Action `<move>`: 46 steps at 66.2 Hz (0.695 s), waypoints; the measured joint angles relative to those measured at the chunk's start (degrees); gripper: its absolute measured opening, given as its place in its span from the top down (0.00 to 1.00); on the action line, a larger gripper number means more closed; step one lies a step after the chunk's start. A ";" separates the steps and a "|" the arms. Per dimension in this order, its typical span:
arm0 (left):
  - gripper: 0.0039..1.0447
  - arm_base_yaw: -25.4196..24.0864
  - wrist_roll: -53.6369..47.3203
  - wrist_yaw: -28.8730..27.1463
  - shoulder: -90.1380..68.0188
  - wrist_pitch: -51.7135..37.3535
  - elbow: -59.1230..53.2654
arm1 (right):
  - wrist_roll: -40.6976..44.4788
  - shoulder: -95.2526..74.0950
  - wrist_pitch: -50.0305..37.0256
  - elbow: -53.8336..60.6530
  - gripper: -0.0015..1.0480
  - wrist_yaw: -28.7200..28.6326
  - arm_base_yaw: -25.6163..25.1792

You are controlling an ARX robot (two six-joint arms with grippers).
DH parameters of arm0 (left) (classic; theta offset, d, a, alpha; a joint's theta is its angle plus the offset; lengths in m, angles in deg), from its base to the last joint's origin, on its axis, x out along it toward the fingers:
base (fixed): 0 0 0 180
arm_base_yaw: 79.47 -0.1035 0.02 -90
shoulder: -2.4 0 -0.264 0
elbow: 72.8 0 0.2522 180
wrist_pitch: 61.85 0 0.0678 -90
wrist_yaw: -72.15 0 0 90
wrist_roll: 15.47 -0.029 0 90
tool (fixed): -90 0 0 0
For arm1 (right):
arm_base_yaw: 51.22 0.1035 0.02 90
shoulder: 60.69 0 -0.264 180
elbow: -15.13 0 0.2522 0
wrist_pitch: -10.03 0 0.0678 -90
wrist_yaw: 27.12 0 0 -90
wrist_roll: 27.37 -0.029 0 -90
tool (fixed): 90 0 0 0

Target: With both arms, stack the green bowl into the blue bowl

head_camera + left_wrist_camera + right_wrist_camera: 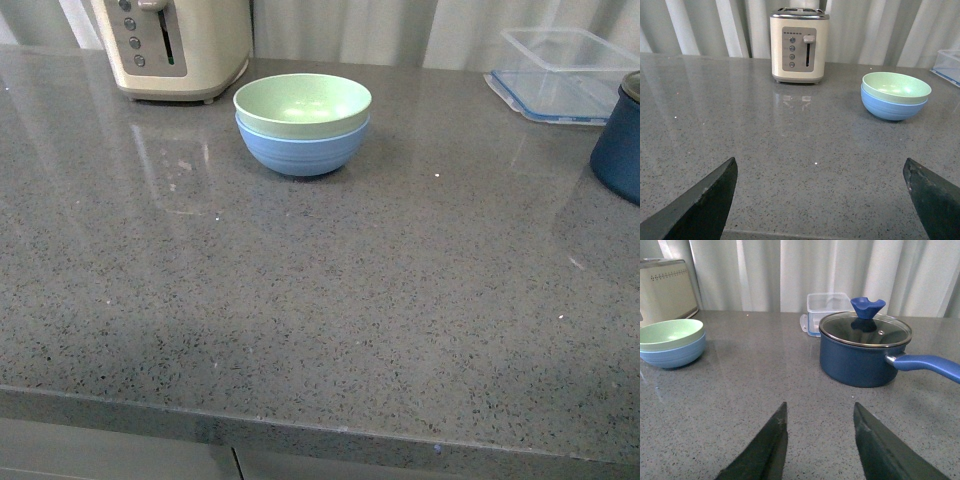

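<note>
the green bowl (302,104) already sits nested inside the blue bowl (303,148), toward 12 o'clock on the grey speckled counter (320,300) in the front view, so the stacking looks finished. neither arm shows in that view.

the left gripper (822,200) hangs over bare counter with its jaws spread wide and nothing between them, the bowls well apart from it at about 2 o'clock in its wrist view. the right gripper (820,440) has its jaws narrowly parted, also holding nothing, with the stack off at about 10 o'clock.

little seems left to go wrong. the likeliest trouble would be an arm sweeping sideways: the left could clip the stack or the toaster (178,45), the right could knock the navy pot (865,355) or its long handle. a bump to the rim could tilt the green bowl, since it appears to rest loosely in the other.

both bowls are round and matte, with faint ridges low on the blue one's outside; the green has a pale speckled look. the counter is glossy enough to mirror the toaster. the toaster is cream and smooth-cornered. the pot has a glass lid with a blue knob, and behind it stands a clear plastic box (827,310).
</note>
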 joint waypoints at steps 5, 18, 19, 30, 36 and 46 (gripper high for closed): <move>0.06 0.00 0.00 0.00 0.00 0.00 0.00 | 0.00 0.00 0.00 0.00 0.46 0.00 0.00; 0.06 0.00 0.00 0.00 0.00 0.00 0.00 | 0.00 0.00 0.00 0.00 0.13 0.00 0.00; 0.06 0.00 0.00 0.00 0.00 0.00 0.00 | 0.00 0.00 0.00 0.00 0.09 0.00 0.00; 0.06 0.00 0.00 0.00 0.00 0.00 0.00 | -0.02 0.00 0.00 0.00 0.10 0.00 0.00; 0.06 0.00 0.00 0.00 0.00 0.00 0.00 | -0.02 0.00 0.00 0.00 0.10 0.00 0.00; 0.06 0.00 0.00 0.00 0.00 0.00 0.00 | -0.02 0.00 0.00 0.00 0.10 0.00 0.00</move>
